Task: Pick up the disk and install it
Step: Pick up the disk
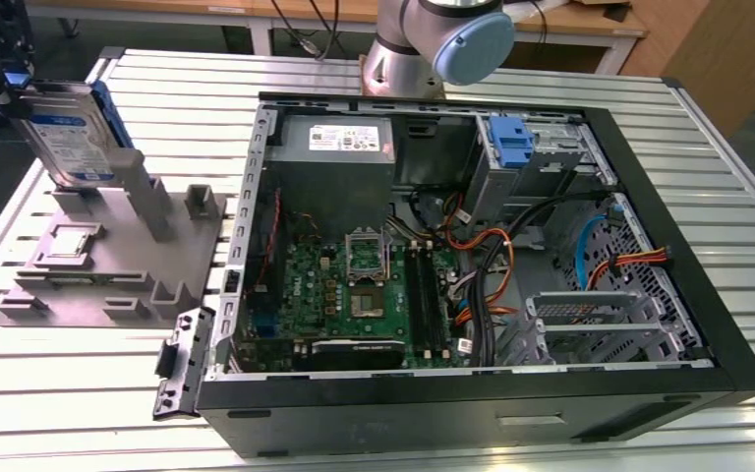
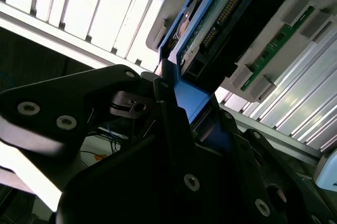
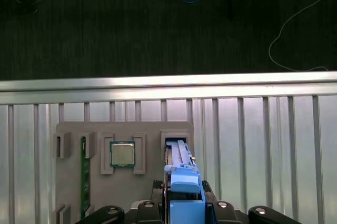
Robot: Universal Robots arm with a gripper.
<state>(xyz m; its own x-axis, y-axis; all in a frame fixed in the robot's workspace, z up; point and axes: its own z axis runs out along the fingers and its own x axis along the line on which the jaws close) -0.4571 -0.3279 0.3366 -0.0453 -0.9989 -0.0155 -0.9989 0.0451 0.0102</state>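
- The gripper (image 3: 184, 203) has its jaws closed on the disk (image 1: 74, 133), clamping its blue carrier frame.
- The disk stands upright at the gray fixture (image 1: 102, 265) on the desk (image 1: 63, 393), probably so it can be grasped by the edge, well apart from the open computer case (image 1: 731, 334).

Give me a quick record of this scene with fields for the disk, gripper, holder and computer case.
disk: on edge at the grey holder, outside the computer case
gripper: shut on the disk's blue carrier frame
holder contents: square silver chip, green memory stick
case state: open, motherboard exposed, bare blue bracket in a bay
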